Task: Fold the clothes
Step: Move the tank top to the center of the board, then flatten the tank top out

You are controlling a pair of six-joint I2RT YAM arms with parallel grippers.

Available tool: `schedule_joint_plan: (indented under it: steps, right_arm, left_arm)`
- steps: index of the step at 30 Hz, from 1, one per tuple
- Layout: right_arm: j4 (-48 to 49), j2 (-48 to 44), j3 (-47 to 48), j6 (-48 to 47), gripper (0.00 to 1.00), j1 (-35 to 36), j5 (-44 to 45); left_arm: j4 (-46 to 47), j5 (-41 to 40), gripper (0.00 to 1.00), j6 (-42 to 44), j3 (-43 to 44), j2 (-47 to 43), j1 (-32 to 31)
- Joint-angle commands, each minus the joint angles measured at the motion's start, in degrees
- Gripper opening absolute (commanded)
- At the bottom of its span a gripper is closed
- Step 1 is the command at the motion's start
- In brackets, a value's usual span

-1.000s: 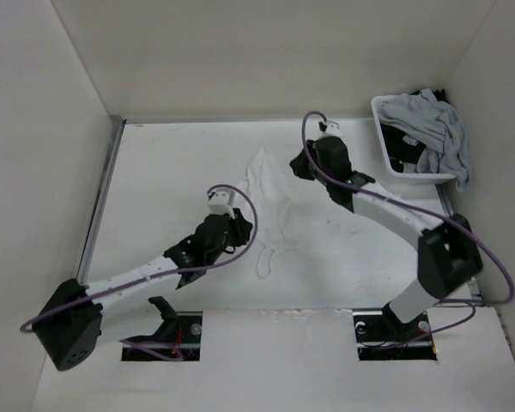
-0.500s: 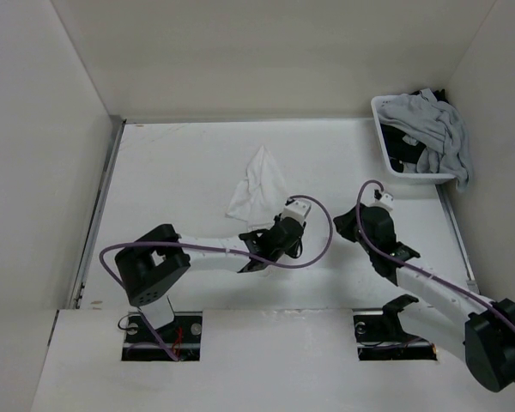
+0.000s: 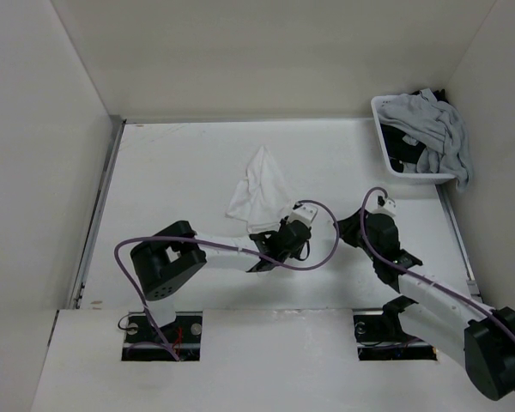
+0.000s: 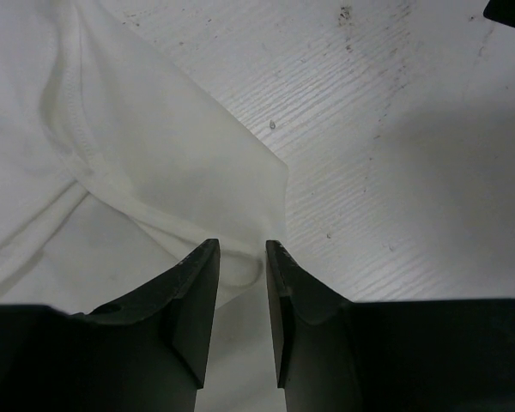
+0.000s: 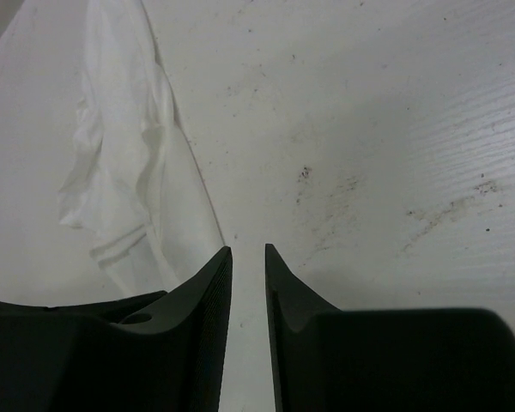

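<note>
The white top (image 3: 256,184) lies crumpled at the centre of the table (image 3: 172,163), its long axis running up-down in the overhead view. The left pincer (image 4: 238,249) hovers at its lower right corner, jaws slightly apart, pinching nothing. The right pincer (image 5: 247,251), also slightly spread and empty, stands further right; the left is nearer.

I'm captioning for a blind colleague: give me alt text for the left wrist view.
The left gripper, jaws slightly apart, is poised at a corner of a thin white top with stitched edges, lying on the left. Bare, speckled white table fills the right.
</note>
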Motion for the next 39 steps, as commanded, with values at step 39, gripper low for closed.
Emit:
schedule_joint_plan:
  steps: [39]
  right_arm:
    - [12.4, 35.0, 17.0, 3.8, 0.17, 9.8, -6.2]
  left_arm:
    - [6.2, 9.0, 0.0, -9.9, -14.7, -27.3, 18.2]
